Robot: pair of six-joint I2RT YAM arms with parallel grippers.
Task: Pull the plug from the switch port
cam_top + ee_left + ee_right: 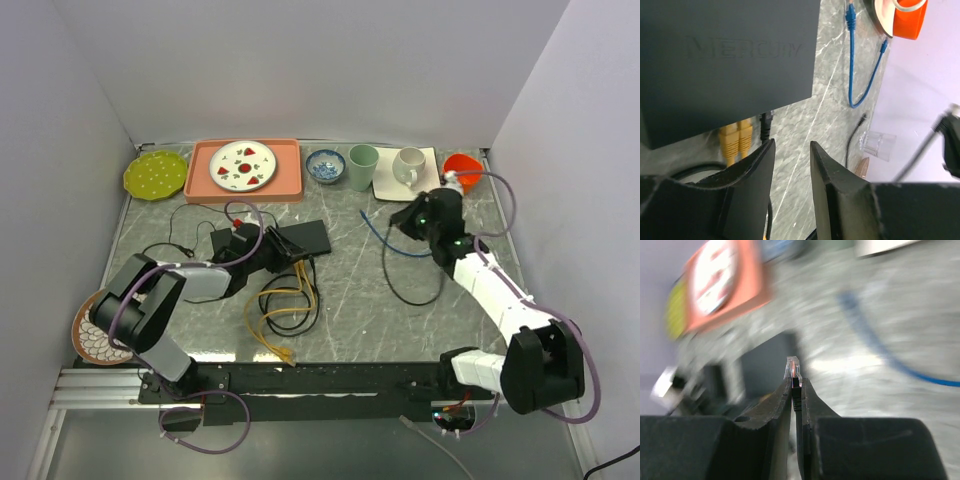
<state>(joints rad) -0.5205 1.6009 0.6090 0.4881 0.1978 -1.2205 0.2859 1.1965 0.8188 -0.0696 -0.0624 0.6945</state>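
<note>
Looks not yet done. Pinched between the pressed-together fingers of the right pincer (796,382): a clear plastic plug (792,369), small, boxy, glassy, with a red glint inside, free of any socket. Held well apart from the switch (305,238), at three o'clock of it in the top view. No telling which port matches it. Left to do: carrying over to the switch and plugging in.

Switch lying flat near the middle of the bench (350,300), a touch toward twelve o'clock. Flat matte black slab, square-cornered, with faint embossed lettering on the lid. Along its six-o'clock edge in the left wrist view: two glossy yellow plugs (736,142) side by side and one black plug (766,125), all seemingly seated. Left pincer (791,145) partly open, gripping nothing, just beside that edge, the black plug close to the gap. Bench of grey veined stone, smooth, slightly shiny. Thin blue cable (865,75) in a limp loop at one o'clock.
</note>
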